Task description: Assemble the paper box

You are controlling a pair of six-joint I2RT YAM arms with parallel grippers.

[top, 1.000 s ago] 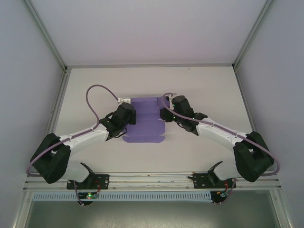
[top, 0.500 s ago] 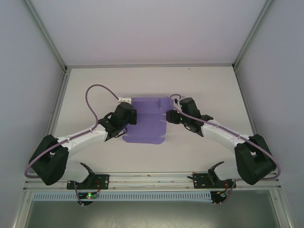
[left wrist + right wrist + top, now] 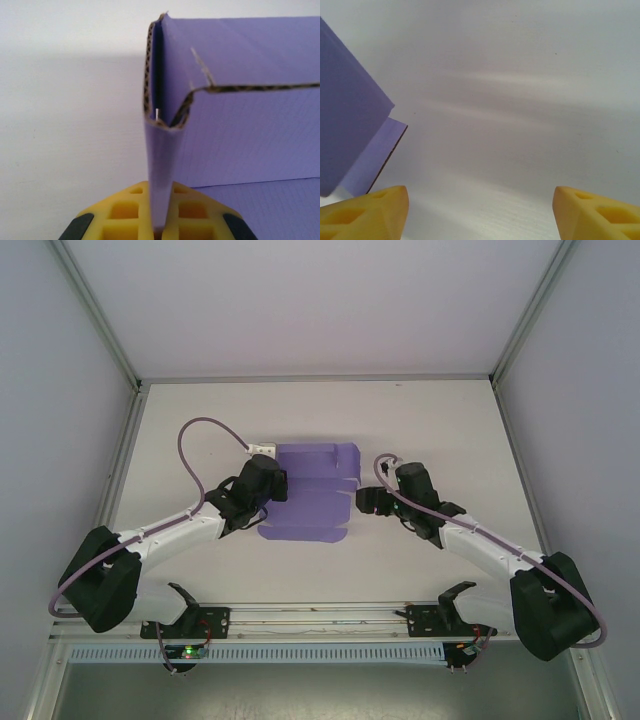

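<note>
Paper box (image 3: 312, 490): lavender card, lies mid-table, partly folded, creased panels visible, notched corners on right side.
Left gripper (image 3: 278, 486): at box's left edge, touching card.
Left arm (image 3: 170, 530): reaches in from near-left base.
Right gripper (image 3: 362, 502): just beside box's right edge, toward its near corner; contact not discernible.
Right arm (image 3: 480, 545): angles in from near-right base.
Lavender cable (image 3: 192, 445): loops beyond left arm, ends at small white fitting (image 3: 262, 450) by box's far-left corner.
Table (image 3: 450, 430): white, grey rails along edges.
</note>
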